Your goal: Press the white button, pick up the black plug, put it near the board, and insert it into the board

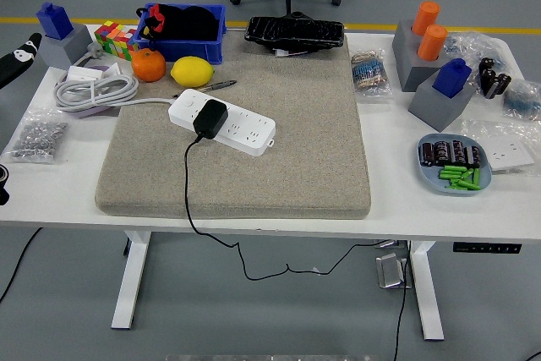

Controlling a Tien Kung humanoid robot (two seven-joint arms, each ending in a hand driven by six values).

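- Black plug (210,117) sits seated in the white board (223,121), on the beige mat (254,141) over the table (397,175); its cord (188,183) trails off the near edge.
- Left hand (19,58) shows only at the left edge; its grip cannot be told.

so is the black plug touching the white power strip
Touching. In the head view the black plug sits on top of the white power strip with no gap between them, and its cord trails toward the table's near edge.
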